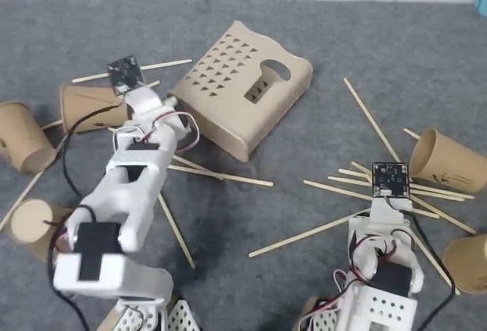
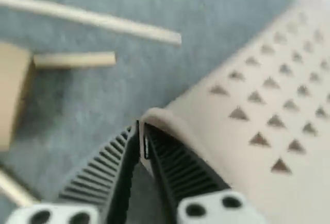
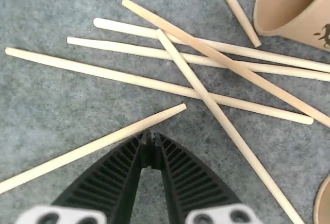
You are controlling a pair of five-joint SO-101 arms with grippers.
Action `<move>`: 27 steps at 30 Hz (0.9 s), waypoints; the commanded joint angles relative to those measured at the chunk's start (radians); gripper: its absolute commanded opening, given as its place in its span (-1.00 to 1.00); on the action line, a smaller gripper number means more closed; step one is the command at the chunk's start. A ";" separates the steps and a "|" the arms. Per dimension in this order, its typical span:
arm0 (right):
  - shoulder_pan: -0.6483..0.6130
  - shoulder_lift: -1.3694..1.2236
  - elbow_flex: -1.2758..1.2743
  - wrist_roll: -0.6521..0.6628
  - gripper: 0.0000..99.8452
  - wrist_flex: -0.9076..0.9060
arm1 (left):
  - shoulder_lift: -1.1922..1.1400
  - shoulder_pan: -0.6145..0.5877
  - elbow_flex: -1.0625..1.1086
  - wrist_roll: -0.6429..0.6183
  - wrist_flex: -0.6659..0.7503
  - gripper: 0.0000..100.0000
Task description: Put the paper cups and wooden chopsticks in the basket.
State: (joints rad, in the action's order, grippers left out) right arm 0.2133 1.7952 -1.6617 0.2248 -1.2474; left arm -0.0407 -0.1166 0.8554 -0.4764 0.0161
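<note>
Grey felt table (image 1: 342, 34): basket (image 1: 228, 110) overturned. Left gripper (image 2: 142, 139) clamped on basket's corner, probably to right it. Right gripper (image 3: 151, 140), fingers together and empty, over chopsticks (image 3: 154, 82) right of basket. Paper cups (image 1: 449, 160) lie either side.

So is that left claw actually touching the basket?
Touching. In the left wrist view the left gripper pinches the basket at its rounded corner, with a pale sliver of the wall between its fingertips.
</note>
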 commanded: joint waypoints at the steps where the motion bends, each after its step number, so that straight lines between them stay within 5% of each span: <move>1: 0.008 0.016 -0.006 0.011 -0.98 0.016 | -0.083 -0.026 -0.131 -0.006 0.098 -0.97; 8: 0.008 0.016 -0.006 0.011 -0.98 0.016 | -0.348 -0.049 -0.456 -0.006 0.012 -0.97; 15: 0.008 0.016 -0.006 0.011 -0.98 0.018 | -0.350 -0.046 -0.573 -0.009 -0.080 -0.97; 27: 0.004 0.016 -0.006 0.011 -0.98 0.019 | 0.169 0.034 -0.472 -0.009 -0.801 -0.97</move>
State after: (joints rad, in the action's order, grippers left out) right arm 0.2133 1.7952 -1.6617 0.2248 -1.2474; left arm -0.0591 -0.1289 0.3644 -0.4780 -0.6621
